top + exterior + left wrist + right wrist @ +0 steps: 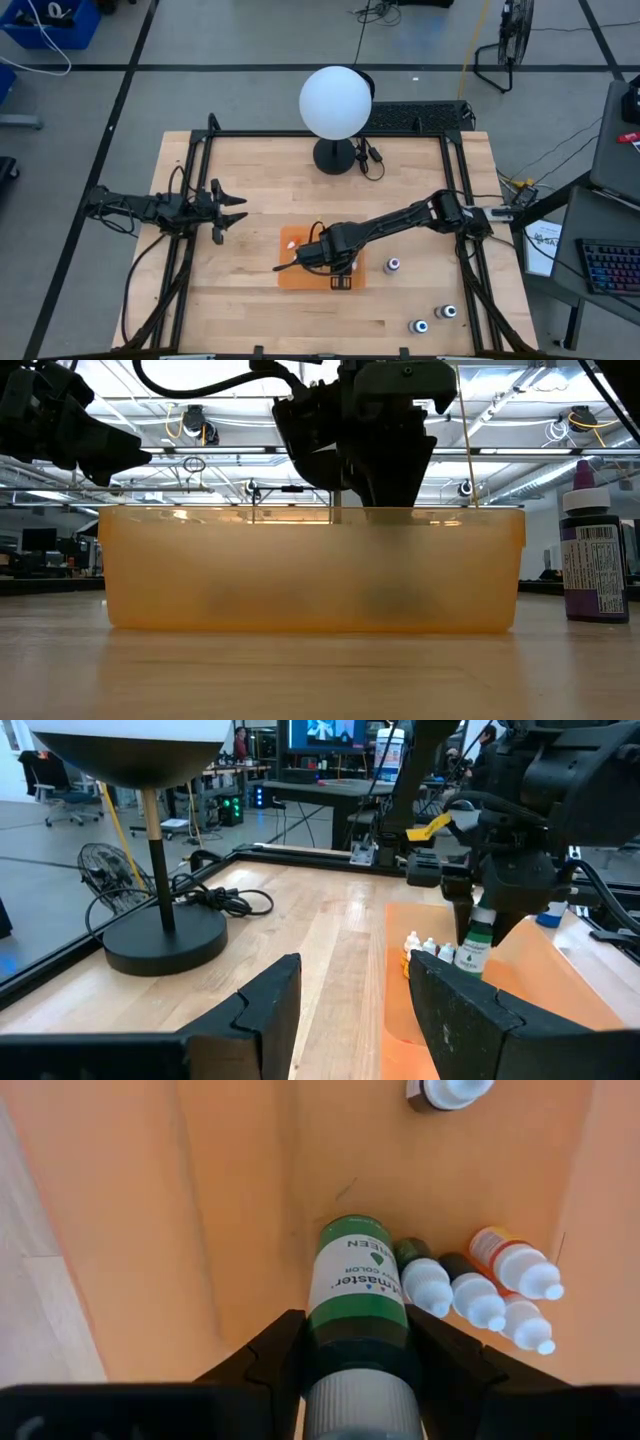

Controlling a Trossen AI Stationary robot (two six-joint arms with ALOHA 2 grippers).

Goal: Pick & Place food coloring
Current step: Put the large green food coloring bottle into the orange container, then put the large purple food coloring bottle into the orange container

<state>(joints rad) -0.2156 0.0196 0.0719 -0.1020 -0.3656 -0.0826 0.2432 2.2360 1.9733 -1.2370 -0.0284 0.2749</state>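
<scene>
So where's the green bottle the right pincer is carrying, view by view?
High view: hidden under the right pincer, over the orange bin.
Low view: not visible; only the bin wall shows.
Left wrist view: green bottle, right of centre.
Right wrist view: bottle, centre.
Shared landmark: the orange bin.

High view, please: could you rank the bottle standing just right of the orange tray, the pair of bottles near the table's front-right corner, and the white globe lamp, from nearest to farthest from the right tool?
1. The bottle just right of the orange plastic tray, beside the right tool.
2. The bottle pair, front-right corner.
3. The white globe lamp, at the table's far edge.
</scene>
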